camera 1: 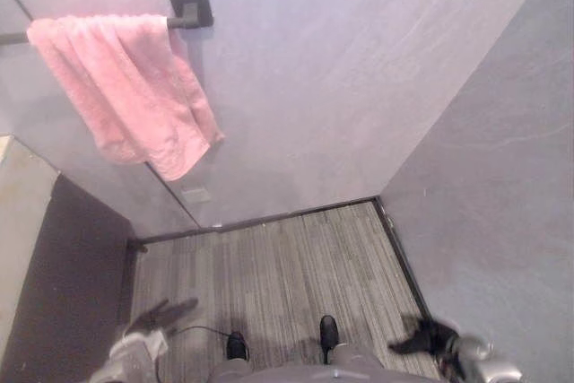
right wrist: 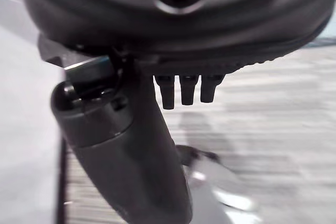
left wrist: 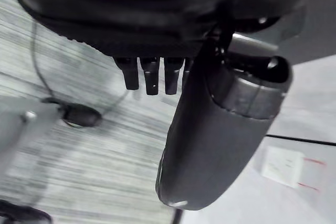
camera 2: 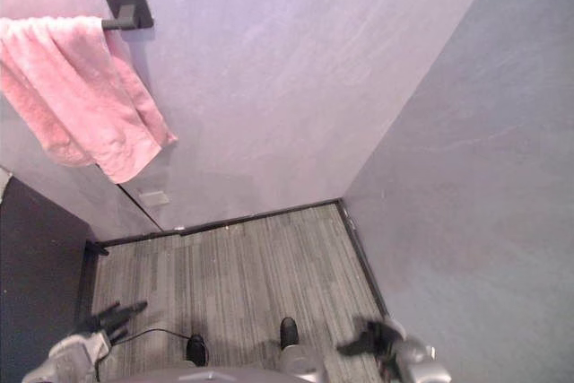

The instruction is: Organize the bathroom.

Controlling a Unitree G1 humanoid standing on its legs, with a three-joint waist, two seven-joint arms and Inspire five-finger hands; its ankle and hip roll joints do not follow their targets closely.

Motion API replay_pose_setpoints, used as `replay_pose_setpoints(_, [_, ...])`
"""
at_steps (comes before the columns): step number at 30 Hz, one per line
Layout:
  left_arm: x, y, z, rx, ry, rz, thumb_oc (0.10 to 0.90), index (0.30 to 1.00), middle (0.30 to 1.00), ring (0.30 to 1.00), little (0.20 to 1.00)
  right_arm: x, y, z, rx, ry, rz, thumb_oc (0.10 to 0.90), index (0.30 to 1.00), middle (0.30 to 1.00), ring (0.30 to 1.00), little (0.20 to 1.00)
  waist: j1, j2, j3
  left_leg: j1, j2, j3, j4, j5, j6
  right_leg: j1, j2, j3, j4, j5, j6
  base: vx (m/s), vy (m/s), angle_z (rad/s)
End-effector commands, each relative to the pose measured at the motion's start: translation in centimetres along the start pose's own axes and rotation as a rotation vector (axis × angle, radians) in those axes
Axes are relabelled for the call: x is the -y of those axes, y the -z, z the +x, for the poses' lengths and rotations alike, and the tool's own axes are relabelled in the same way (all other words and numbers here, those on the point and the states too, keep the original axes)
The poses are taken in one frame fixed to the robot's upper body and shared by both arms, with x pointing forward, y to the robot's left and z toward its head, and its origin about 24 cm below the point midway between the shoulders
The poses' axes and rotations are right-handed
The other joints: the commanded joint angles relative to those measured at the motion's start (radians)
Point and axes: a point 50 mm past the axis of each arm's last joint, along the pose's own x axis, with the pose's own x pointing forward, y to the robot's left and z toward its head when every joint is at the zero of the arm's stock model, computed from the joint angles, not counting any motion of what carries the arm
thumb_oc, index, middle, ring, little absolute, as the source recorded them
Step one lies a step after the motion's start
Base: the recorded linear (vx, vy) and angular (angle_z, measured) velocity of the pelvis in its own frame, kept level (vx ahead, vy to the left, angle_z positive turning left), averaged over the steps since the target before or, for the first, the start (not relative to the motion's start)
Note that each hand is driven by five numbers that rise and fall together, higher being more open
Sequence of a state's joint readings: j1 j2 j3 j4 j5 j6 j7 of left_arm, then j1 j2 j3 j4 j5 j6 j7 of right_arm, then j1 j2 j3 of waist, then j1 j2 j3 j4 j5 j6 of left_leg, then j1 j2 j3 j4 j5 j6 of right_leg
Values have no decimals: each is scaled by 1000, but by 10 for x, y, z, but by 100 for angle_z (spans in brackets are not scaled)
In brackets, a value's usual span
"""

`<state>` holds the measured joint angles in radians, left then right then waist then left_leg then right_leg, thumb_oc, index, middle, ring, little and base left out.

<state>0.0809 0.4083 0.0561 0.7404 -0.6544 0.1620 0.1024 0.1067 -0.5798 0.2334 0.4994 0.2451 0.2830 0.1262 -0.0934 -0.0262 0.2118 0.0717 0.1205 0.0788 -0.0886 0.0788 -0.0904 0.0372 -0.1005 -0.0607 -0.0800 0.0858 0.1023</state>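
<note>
One pink towel [camera 1: 126, 87] noted, draped over the black rail [camera 1: 184, 15] on the wall [camera 1: 341, 87], close to the rail's square end bracket; hung unevenly, bunched, one long corner drooping lowest at the bracket side; well above the striped floor [camera 1: 278, 266] and well apart from both hands.

Left hand [camera 1: 160, 317] seen low at the floor's left edge, fingers straight and spread, nothing held; confirmed at the wrist, fingers [left wrist: 149, 74] in a relaxed row over bare floor. Right hand [camera 1: 421, 338] seen low at the floor's right edge beside the side wall [camera 1: 502, 177], fingers loosely extended, nothing held; same reading at the wrist, fingers [right wrist: 184, 90] straight above the floor.

Dark cabinet side [camera 1: 63, 284] with a pale top noted at the floor's left edge; small pale wall plate [camera 1: 195, 195] below the towel, near the skirting.

Judged handling of the towel: light, soft, limp terry; no stiffness to rely on, likely to slide off the smooth rail if pulled from one side only; not fragile. Judged best hold: pinch at the top fold on the rail, or at the two hanging edges, then spread evenly along the rail; drooping corner the easiest first reach. Judged progress: straightening not yet begun.
</note>
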Motion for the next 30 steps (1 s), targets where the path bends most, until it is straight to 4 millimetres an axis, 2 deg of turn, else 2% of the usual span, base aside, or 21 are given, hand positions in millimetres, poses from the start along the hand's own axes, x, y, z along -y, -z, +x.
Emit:
replay_pose_setpoints(1, [-44,-103,-15,331,-148,182,800,900,900,900,900,5,-75,-21,350,-140,33,800,900,900,900,900,-4,-15,-20,20,-22,28,77,-99,45,-110,-84,-6,53,42,100,43,-36,0])
replay_pose_setpoints(2, [-43,-112,-18,376,-135,194,800,900,900,900,900,9,-88,-29,439,-141,17,800,900,900,900,900,-5,-16,-22,21,-21,33,75,-98,45,-111,-85,-6,53,43,103,27,-30,0])
replay_pose_setpoints(3, [-40,-139,-28,496,-137,273,800,900,900,900,900,22,-116,-47,573,-148,-25,800,900,900,900,900,-6,-18,-26,23,-18,47,74,-100,45,-111,-87,-9,52,42,110,37,-41,1])
replay_pose_setpoints(4, [-35,-156,-36,568,-150,317,800,900,900,900,900,29,-130,-57,645,-140,-50,800,900,900,900,900,-6,-20,-28,24,-17,54,76,-101,43,-110,-88,-10,52,42,113,38,-41,3])
replay_pose_setpoints(6, [-28,-177,-46,636,-175,352,800,900,900,900,900,36,-153,-72,757,-127,-81,800,900,900,900,900,-1,-23,-33,25,-16,61,75,-102,41,-108,-91,-10,50,42,118,26,-35,2])
replay_pose_setpoints(7, [-26,-182,-49,663,-188,378,800,900,900,900,900,38,-159,-76,785,-121,-88,800,900,900,900,900,1,-24,-34,25,-15,63,75,-102,40,-107,-91,-11,49,41,120,39,-48,2])
replay_pose_setpoints(8, [-16,-200,-57,737,-189,431,800,900,900,900,900,42,-175,-84,848,-98,-114,800,900,900,900,900,5,-26,-40,27,-14,67,76,-104,40,-102,-94,-16,49,39,124,43,-46,5])
replay_pose_setpoints(10, [-2,-221,-69,816,-180,473,800,900,900,900,900,45,-193,-91,900,-96,-116,800,900,900,900,900,16,-28,-43,30,-14,66,77,-108,39,-92,-96,-20,44,37,125,69,-57,13])
replay_pose_setpoints(11, [14,-242,-86,906,-165,535,800,900,900,900,900,42,-213,-96,937,-99,-138,800,900,900,900,900,31,-26,-52,33,-12,63,76,-112,36,-81,-96,-22,41,30,125,82,-58,11])
replay_pose_setpoints(13, [28,-259,-101,983,-124,593,800,900,900,900,900,35,-229,-99,962,-123,-148,800,900,900,900,900,42,-24,-58,37,-10,59,74,-114,33,-71,-97,-24,40,25,123,74,-43,2])
replay_pose_setpoints(17, [46,-276,-123,1100,-91,660,800,900,900,900,900,18,-248,-99,973,-154,-177,800,900,900,900,900,60,-20,-70,46,-7,53,63,-113,28,-55,-99,-29,38,15,121,54,-19,4])
replay_pose_setpoints(20, [51,-293,-136,1163,-132,618,800,900,900,900,900,4,-269,-101,997,-161,-241,800,900,900,900,900,72,-17,-80,57,-2,53,53,-110,23,-44,-102,-34,33,12,120,50,-3,7])
replay_pose_setpoints(21, [50,-294,-137,1166,-141,606,800,900,900,900,900,3,-271,-102,1002,-166,-245,800,900,900,900,900,72,-16,-80,58,-2,53,52,-110,22,-43,-103,-35,32,12,120,44,19,10])
replay_pose_setpoints(22, [52,-300,-137,1178,-166,555,800,900,900,900,900,-9,-286,-106,1025,-175,-275,800,900,900,900,900,77,-15,-86,62,1,56,49,-108,18,-38,-105,-40,28,11,121,39,23,7])
replay_pose_setpoints(25, [57,-304,-133,1179,-188,500,800,900,900,900,900,-28,-307,-112,1050,-194,-314,800,900,900,900,900,88,-17,-93,63,11,64,52,-102,9,-33,-109,-47,21,16,118,15,52,7])
replay_pose_setpoints(28, [66,-303,-132,1175,-167,490,800,900,900,900,900,-33,-315,-114,1040,-176,-329,800,900,900,900,900,92,-18,-90,54,17,94,87,-109,1,-29,-128,-63,28,17,123,2,166,10])
replay_pose_setpoints(30, [70,-306,-135,1178,-163,495,800,900,900,900,900,-33,-315,-113,1028,-180,-333,800,900,900,900,900,101,-19,-85,35,1,89,114,-122,8,-32,-157,-80,49,21,136,4,175,24])
